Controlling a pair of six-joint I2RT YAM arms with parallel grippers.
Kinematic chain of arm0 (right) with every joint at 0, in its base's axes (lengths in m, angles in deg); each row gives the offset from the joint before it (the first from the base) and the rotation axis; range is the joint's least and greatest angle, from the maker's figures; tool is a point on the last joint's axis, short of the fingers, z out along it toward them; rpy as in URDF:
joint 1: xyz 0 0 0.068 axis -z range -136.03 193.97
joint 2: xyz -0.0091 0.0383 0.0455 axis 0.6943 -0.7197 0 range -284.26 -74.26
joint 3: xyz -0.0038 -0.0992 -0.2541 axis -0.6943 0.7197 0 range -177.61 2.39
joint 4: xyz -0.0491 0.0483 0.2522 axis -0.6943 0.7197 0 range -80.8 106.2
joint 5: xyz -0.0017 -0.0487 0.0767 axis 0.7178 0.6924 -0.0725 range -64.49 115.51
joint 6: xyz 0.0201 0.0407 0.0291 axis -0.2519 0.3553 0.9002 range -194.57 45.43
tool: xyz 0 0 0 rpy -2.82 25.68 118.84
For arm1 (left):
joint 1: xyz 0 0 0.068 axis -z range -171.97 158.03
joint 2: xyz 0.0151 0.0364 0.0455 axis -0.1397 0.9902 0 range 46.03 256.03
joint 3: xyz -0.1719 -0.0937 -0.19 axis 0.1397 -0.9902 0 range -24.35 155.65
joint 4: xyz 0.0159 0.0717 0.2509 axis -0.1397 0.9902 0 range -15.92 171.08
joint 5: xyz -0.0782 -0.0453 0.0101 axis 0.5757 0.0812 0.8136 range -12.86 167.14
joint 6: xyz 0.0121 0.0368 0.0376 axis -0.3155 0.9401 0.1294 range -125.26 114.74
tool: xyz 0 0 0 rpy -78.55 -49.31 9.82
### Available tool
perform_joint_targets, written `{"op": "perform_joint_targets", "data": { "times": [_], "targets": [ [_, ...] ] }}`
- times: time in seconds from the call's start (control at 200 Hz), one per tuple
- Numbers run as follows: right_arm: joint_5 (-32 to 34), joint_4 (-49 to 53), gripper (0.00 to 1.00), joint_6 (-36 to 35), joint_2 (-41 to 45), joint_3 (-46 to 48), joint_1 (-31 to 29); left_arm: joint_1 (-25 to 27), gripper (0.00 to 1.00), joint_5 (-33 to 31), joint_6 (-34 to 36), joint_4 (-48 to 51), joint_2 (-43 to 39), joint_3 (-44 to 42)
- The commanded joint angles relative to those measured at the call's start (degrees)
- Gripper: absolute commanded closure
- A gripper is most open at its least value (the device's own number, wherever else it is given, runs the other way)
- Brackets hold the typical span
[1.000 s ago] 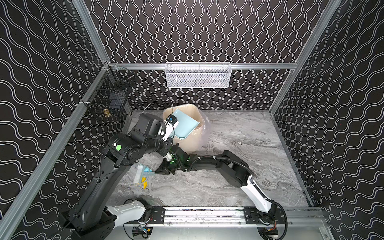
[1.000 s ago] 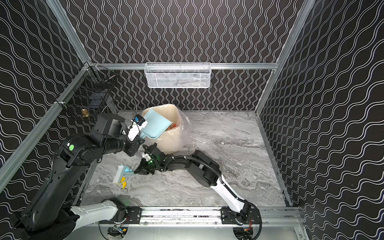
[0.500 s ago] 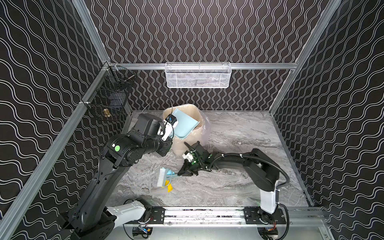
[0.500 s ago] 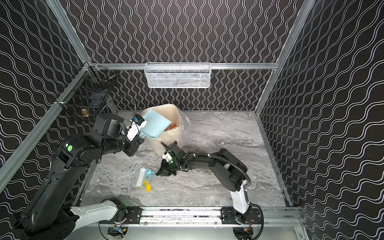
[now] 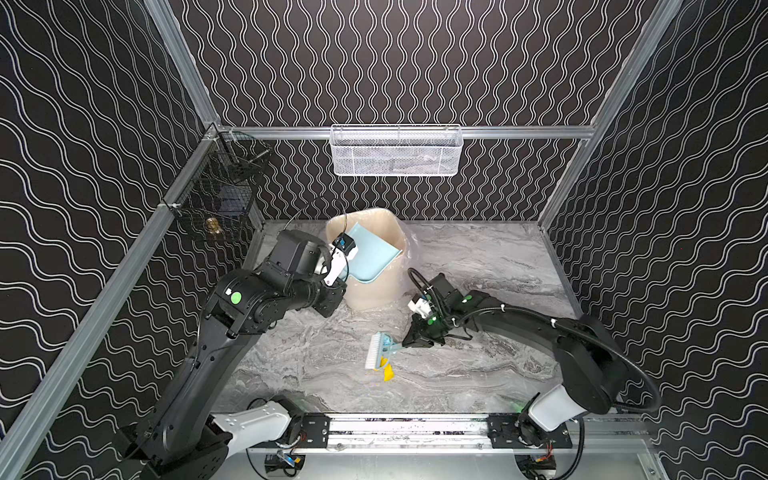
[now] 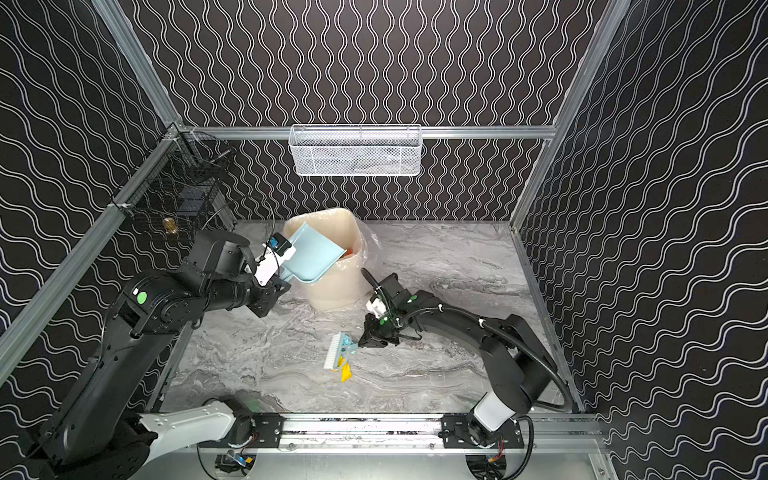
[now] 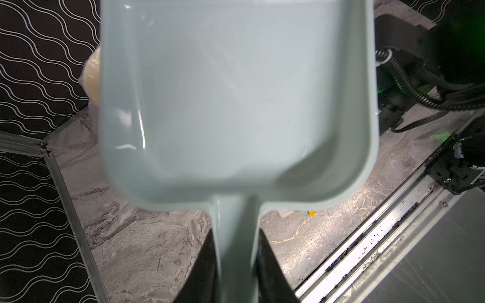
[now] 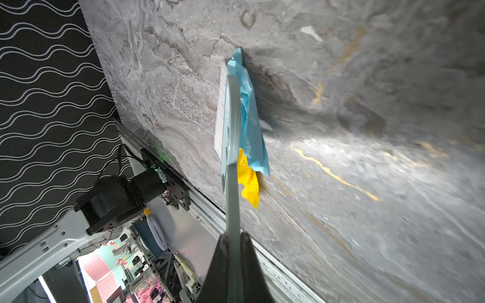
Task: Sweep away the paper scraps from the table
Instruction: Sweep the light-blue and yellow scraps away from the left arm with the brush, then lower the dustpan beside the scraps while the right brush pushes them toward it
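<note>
My left gripper (image 5: 340, 277) (image 7: 236, 251) is shut on the handle of a pale blue dustpan (image 5: 374, 257) (image 7: 231, 105), holding it tilted over the beige bin (image 5: 374, 293). The pan looks empty in the left wrist view. My right gripper (image 5: 409, 343) (image 8: 233, 241) is shut on the thin handle of the pale blue hand brush (image 5: 376, 352) (image 8: 231, 118), whose white bristles rest on the table (image 5: 478, 257). Two paper scraps lie against the brush: a yellow one (image 5: 387, 374) (image 8: 249, 183) and a light blue one (image 5: 387, 343) (image 8: 249, 118).
The bin (image 6: 332, 295) has a clear plastic liner and stands at the back, left of centre. A white wire basket (image 5: 395, 151) hangs on the back wall and a black wire basket (image 5: 220, 199) on the left wall. An aluminium rail (image 5: 407, 428) runs along the front edge.
The right arm has dragged the brush and the two scraps rightward from the left side to near the table's middle. The left arm and dustpan have stayed over the bin.
</note>
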Motion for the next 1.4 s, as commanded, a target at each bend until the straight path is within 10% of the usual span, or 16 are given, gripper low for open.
{"op": "perform_joint_targets", "data": {
  "times": [0.0,0.596,1.396],
  "targets": [
    [1.7,8.4,1.0,-3.1,2.3,-2.7,0.0,0.0,0.96,0.9,1.0,0.9,-0.6,-0.3],
    [4.1,10.4,1.0,-6.6,-3.8,-7.7,-4.3,1.9,0.97,3.8,-0.2,2.2,-2.3,-7.8],
    [13.1,33.9,1.0,-25.9,7.9,-2.4,19.3,18.5,0.97,2.4,-8.2,-3.9,-0.8,-23.5]
  ]
}}
